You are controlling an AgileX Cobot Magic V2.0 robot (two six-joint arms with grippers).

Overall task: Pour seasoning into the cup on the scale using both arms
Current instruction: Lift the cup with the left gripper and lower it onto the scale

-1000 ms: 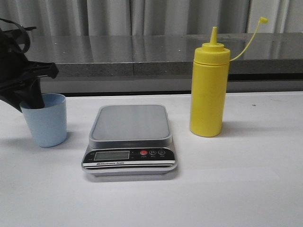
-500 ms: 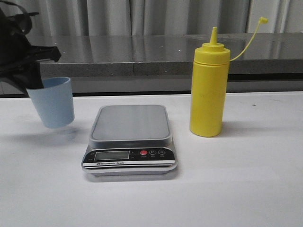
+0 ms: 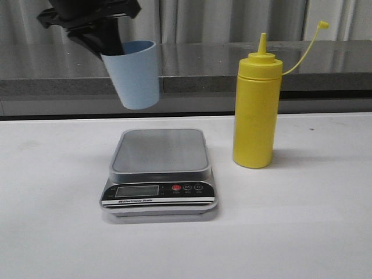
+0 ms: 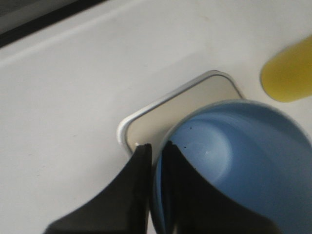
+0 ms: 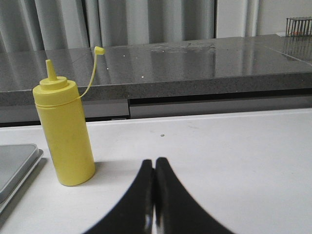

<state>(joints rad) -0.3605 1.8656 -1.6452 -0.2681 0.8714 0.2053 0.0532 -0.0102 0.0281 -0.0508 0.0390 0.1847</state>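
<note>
My left gripper (image 3: 107, 47) holds the pale blue cup (image 3: 135, 74) by its rim, well above the table and just behind the left part of the silver scale (image 3: 160, 168). In the left wrist view the gripper (image 4: 156, 148) is shut on the cup (image 4: 234, 161) wall, one finger inside and one outside, with the scale (image 4: 185, 105) platform below. The cup looks empty. The yellow seasoning bottle (image 3: 257, 107) stands upright to the right of the scale, its cap hanging open on its tether. My right gripper (image 5: 155, 163) is shut and empty, well above the table beside the bottle (image 5: 64, 134).
A grey stone counter (image 3: 192, 64) runs along the back of the white table (image 3: 290, 221), with curtains behind it. The right arm does not show in the front view.
The left gripper has lifted the cup off the table at the far left and carried it up and to the right, over the scale's back left. Bottle and scale have not moved.
</note>
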